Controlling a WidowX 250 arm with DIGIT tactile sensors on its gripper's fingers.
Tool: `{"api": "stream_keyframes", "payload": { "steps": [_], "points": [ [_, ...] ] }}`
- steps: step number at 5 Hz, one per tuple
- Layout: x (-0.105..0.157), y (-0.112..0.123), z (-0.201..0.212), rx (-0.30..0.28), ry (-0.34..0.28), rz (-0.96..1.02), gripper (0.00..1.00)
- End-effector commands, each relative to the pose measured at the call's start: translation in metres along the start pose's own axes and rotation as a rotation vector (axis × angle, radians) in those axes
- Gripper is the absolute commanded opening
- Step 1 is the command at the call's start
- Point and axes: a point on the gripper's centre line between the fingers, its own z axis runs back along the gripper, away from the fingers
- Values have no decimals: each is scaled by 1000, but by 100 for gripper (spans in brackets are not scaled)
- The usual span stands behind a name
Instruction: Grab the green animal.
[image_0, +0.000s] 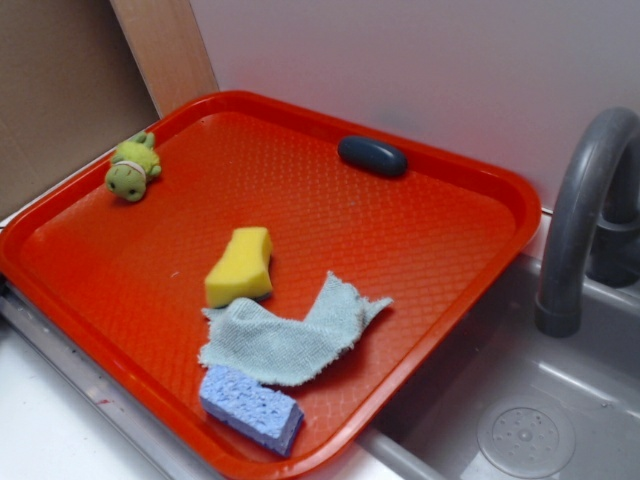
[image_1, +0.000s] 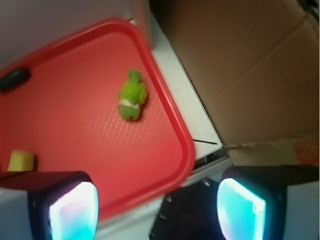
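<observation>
i see the green animal (image_1: 132, 101) lying untouched near the tray's (image_0: 470, 290) far left corner. my gripper (image_1: 157, 207) hangs wide open, holding nothing, well short of it. approach, descent and grab all remain.

A red plastic tray with a textured floor (image_0: 420, 240) sits partly over a grey sink basin (image_0: 560, 400). On the tray, a yellow curved sponge (image_0: 240, 266) lies just beside a pale blue-green crumpled cloth (image_0: 290, 335), whose near edge touches a blue rectangular sponge (image_0: 250, 408). A dark blue oval object (image_0: 372, 156) rests near the tray's far rim. A grey curved faucet (image_0: 580, 210) rises beside the basin. Brown cardboard (image_1: 240, 65) stands beyond the tray.
</observation>
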Motion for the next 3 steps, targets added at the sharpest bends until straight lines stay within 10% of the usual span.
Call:
{"api": "stream_keyframes", "payload": {
  "steps": [1, 3],
  "points": [
    [35, -8, -51, -28, -174, 139, 100],
    [53, -33, -112, -39, -246, 173, 100]
  ]
}}
